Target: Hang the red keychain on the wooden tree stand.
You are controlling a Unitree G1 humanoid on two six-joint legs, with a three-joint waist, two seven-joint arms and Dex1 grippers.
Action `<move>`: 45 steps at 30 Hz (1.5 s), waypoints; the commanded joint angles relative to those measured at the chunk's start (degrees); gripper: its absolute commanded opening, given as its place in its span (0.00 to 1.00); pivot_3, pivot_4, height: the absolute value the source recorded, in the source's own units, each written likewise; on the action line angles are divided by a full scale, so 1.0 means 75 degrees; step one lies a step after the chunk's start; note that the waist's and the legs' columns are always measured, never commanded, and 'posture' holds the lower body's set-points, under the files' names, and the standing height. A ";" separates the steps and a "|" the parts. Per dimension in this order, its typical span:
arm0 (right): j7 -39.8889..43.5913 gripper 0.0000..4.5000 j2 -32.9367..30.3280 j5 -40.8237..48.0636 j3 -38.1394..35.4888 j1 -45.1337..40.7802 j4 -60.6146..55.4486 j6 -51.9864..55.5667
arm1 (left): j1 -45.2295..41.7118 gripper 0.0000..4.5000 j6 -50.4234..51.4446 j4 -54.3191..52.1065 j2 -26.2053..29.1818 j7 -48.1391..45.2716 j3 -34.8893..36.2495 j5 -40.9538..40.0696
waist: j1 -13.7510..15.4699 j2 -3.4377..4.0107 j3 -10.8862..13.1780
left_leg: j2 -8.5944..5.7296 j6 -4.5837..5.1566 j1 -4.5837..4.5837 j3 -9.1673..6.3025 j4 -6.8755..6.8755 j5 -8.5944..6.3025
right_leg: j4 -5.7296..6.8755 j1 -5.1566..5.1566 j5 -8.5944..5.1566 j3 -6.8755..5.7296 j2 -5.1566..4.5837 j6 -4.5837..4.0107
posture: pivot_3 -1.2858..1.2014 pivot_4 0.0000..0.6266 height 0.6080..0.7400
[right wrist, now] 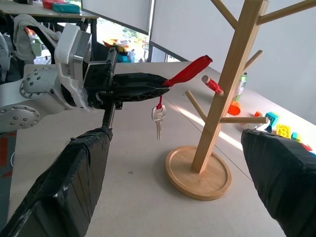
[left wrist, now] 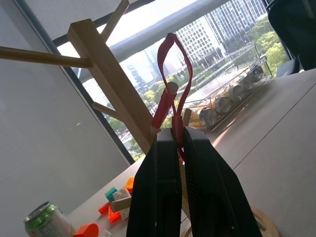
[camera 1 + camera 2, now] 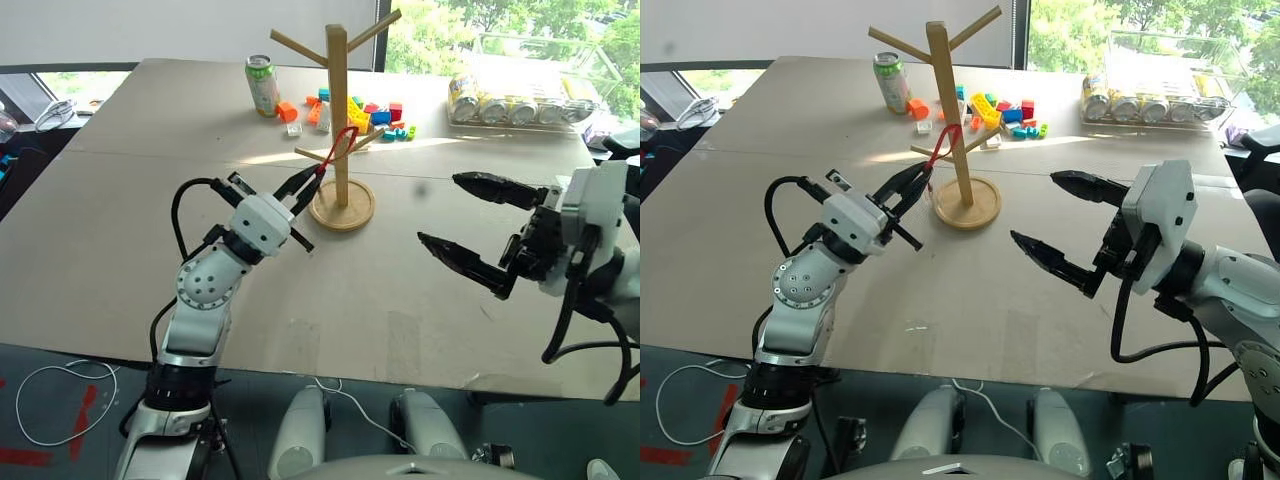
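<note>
Your right gripper (image 3: 1045,213), nearest the lens, waits with fingers spread and empty while your left gripper (image 3: 312,176), fingers clamped on the red keychain (image 1: 190,70), holds its loop just short of a low peg of the tree stand (image 3: 340,120) on the worktop (image 3: 120,200); next, slip it over.

Red keychain (image 1: 190,70) loop near wooden tree stand (image 1: 224,94) peg.

High-rise office or lab: city towers through window (image 2: 217,39), cardboard-covered table (image 3: 120,220), floor cables (image 3: 40,400).
</note>
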 commanded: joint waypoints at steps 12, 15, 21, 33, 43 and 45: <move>-0.0609 1.00 -0.0435 0.0533 -0.0295 0.0032 -0.0227 -0.0035 | -0.0393 0.01 -0.0367 0.0470 -0.0204 0.0269 -0.0177 0.0523 | 0.0009 -0.0001 0.0000 | 0.0000 0.0000 -0.0001 0.0000 0.0001 0.0000 | 0.0000 0.0000 0.0000 -0.0001 0.0000 0.0000 | 0.52 0.24 1.00; -0.0663 1.00 -0.0485 0.0588 -0.0282 0.0037 -0.0225 -0.0042 | -0.0392 0.01 -0.0367 0.0440 -0.0224 0.0287 -0.0207 0.0544 | 0.0010 -0.0001 0.0000 | 0.0000 0.0000 -0.0002 -0.0001 0.0002 0.0000 | -0.0001 0.0001 0.0000 -0.0001 0.0000 0.0000 | 0.52 0.24 1.00; -0.0802 1.00 -0.0514 0.0667 -0.0223 0.0052 -0.0260 -0.0038 | -0.0419 0.01 -0.0263 0.0558 -0.0171 0.0457 -0.0218 0.0875 | 0.0009 -0.0001 0.0000 | 0.0000 0.0000 -0.0002 -0.0001 0.0002 0.0000 | 0.0000 0.0001 0.0000 -0.0001 0.0000 0.0000 | 0.52 0.24 1.00; -0.0887 1.00 -0.0585 0.0646 -0.0133 0.0034 -0.0180 -0.0057 | -0.0728 0.17 0.0599 0.0713 -0.0210 0.0849 -0.0257 0.1370 | 0.0009 -0.0001 0.0000 | 0.0000 0.0000 -0.0002 -0.0001 0.0001 0.0000 | -0.0001 0.0000 0.0000 -0.0001 0.0000 0.0001 | 0.52 0.24 1.00; -0.0757 1.00 -0.0594 0.0516 0.0024 0.0063 -0.0053 -0.0063 | -0.0405 0.99 0.1021 0.0212 0.0002 0.0096 -0.0035 0.0434 | 0.0005 -0.0001 0.0000 | 0.0000 0.0000 -0.0002 -0.0001 0.0002 0.0000 | 0.0000 0.0000 0.0000 -0.0001 0.0000 0.0000 | 0.52 0.24 1.00; -0.0607 1.00 -0.0655 0.0446 0.0023 0.0103 0.0058 -0.0063 | -0.0257 0.99 0.1483 -0.0080 0.0207 -0.0371 0.0121 -0.0199 | -0.0006 0.0000 0.0000 | 0.0001 0.0000 -0.0002 -0.0001 0.0001 0.0000 | 0.0000 0.0000 0.0000 -0.0001 0.0000 0.0000 | 0.52 0.24 1.00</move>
